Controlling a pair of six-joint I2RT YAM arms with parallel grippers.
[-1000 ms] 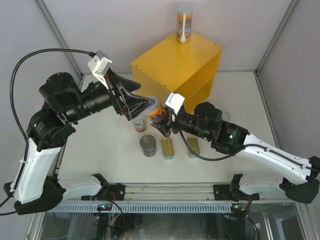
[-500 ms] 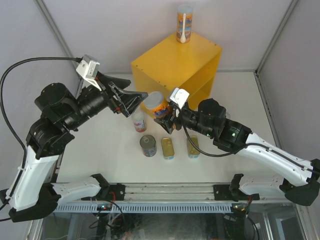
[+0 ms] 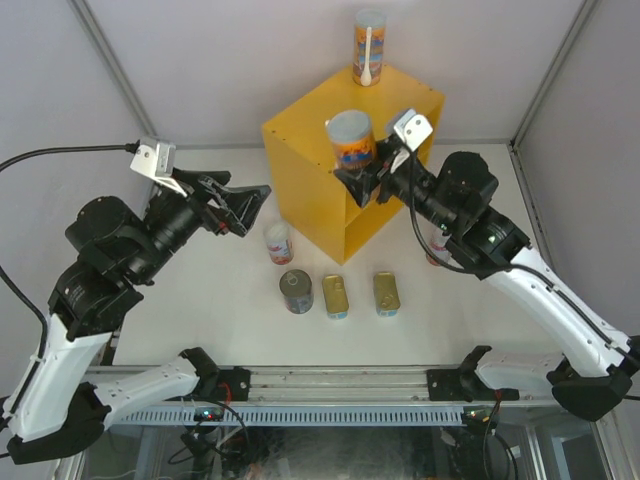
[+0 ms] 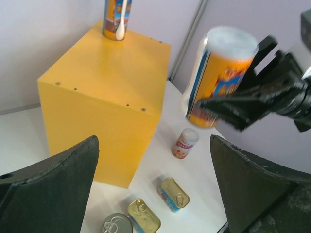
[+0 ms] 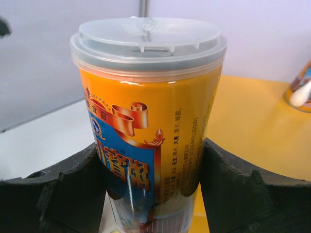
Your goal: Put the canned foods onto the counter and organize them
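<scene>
The tall can (image 3: 350, 140) with the orange label is clamped upright in the right claw (image 5: 153, 194), its fingers pressed on either side of the lower half. It hangs in the air at the near edge of the yellow counter (image 3: 300, 125), higher than its top and not yet set down. Whether it is fully over the top I cannot tell. Beyond the claw, on the far corner of that top, another tall can (image 3: 369, 47) already stands, so I judge one of seven placed and a second close to it. Below the right claw the rest wait on the table (image 3: 200, 320): a small labelled can (image 3: 278, 243), a dark round tin (image 3: 296, 291), a flat gold tin (image 3: 335, 296) and a second flat tin (image 3: 386, 293). A further can (image 4: 185, 143) stands under the right arm. The left claw (image 3: 245, 200) hangs with fingers spread, holding nothing, near the small labelled can.
</scene>
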